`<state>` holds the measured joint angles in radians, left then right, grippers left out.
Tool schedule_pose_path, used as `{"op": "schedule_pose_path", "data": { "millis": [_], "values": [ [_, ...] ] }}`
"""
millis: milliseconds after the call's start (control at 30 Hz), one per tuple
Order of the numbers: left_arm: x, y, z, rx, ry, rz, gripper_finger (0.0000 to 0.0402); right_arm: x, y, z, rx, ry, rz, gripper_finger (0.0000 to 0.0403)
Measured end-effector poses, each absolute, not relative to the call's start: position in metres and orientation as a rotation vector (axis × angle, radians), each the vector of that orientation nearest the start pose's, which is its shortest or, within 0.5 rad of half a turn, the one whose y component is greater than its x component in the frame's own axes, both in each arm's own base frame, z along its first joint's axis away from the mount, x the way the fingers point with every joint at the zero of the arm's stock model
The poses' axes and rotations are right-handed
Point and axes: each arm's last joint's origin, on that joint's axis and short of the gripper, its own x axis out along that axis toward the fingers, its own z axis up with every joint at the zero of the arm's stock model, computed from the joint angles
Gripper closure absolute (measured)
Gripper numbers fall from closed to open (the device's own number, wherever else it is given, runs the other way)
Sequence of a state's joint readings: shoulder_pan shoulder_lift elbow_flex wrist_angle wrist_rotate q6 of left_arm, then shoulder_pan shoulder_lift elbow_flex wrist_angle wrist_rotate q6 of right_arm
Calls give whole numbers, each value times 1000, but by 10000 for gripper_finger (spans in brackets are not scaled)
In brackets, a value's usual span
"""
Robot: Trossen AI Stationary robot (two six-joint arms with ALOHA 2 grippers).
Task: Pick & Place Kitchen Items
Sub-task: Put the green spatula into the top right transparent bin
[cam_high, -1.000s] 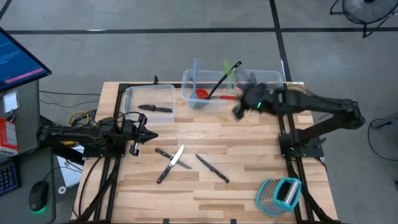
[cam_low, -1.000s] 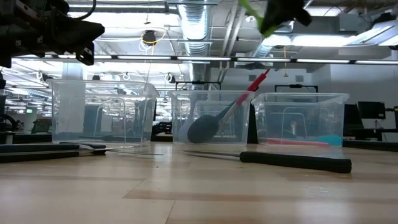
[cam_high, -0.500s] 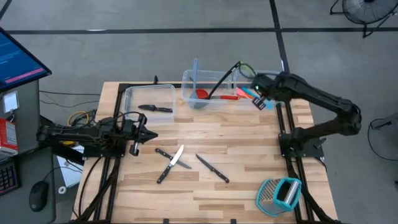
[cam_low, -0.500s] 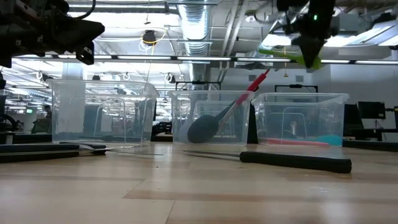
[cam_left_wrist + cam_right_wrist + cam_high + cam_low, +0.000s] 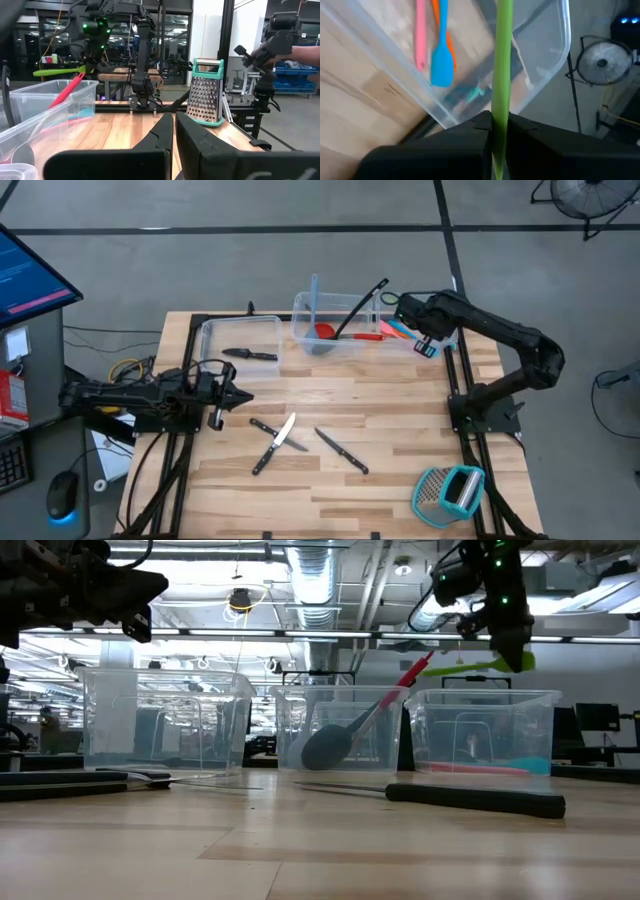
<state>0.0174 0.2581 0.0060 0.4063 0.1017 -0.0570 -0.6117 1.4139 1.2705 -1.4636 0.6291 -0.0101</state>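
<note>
Right gripper (image 5: 500,131) pinches the green spatula (image 5: 503,65), holding it level in the air above the right-hand bin (image 5: 484,730), where I see blue (image 5: 442,60), pink (image 5: 420,35) and orange spatulas lying. I judge this the placing step: next I must lower it inside the walls and let go. Left gripper (image 5: 232,397) waits, fingers pressed together, near three knives (image 5: 272,442) on the table (image 5: 400,430).
</note>
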Motion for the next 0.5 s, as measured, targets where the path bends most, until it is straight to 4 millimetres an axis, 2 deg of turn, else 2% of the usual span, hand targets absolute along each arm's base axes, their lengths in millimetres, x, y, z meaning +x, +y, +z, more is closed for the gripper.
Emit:
{"op": "schedule_pose_path", "data": {
  "millis": [500],
  "values": [
    [112, -1, 183, -48, -154, -89, 400, 188, -179, 259, 16, 1896, -875, 386]
  ]
}}
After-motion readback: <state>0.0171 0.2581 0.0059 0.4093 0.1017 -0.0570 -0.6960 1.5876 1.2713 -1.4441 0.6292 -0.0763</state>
